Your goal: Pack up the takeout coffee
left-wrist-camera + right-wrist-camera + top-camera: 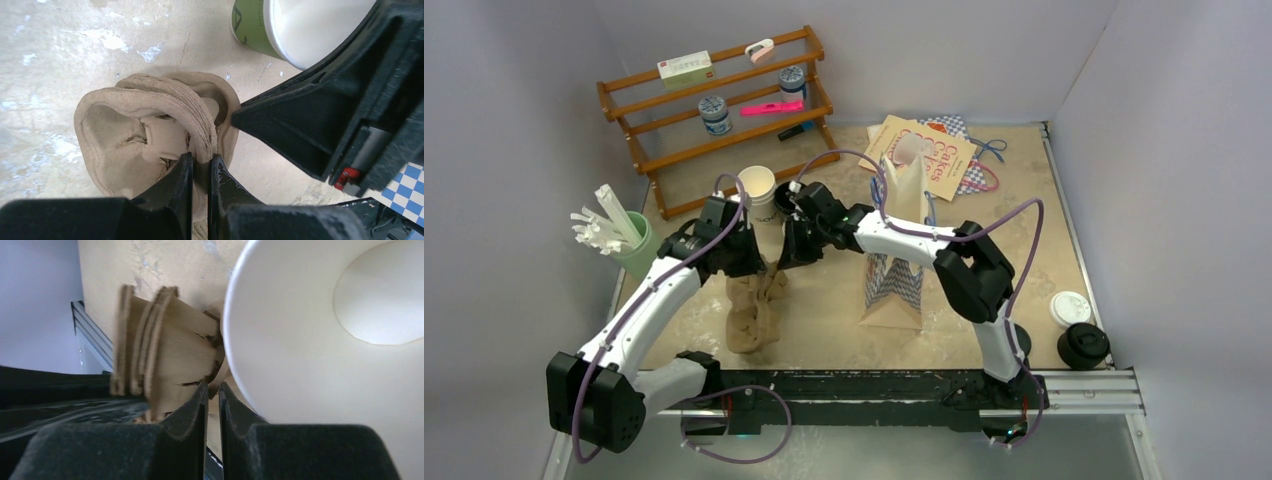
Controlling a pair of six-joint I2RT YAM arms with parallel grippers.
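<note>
Left gripper [200,157] pinched closed on the wall of brown pulp cup carrier [125,115], right gripper [213,386] jaws almost together at carrier edge, grip not clear, black lid at lower right of top view, well apart from both arms

Rough, matt moulded-pulp cup carrier [130,125], fibrous brown, smooth white paper cup [310,340] with a faint sheen, mottled matt stone-look table [824,300], varnished wooden rack [714,110] upper left, black lid [1083,345] lower right, probably plastic.

Lab test cell: white walls [984,50], mounting rail [1084,385].
</note>
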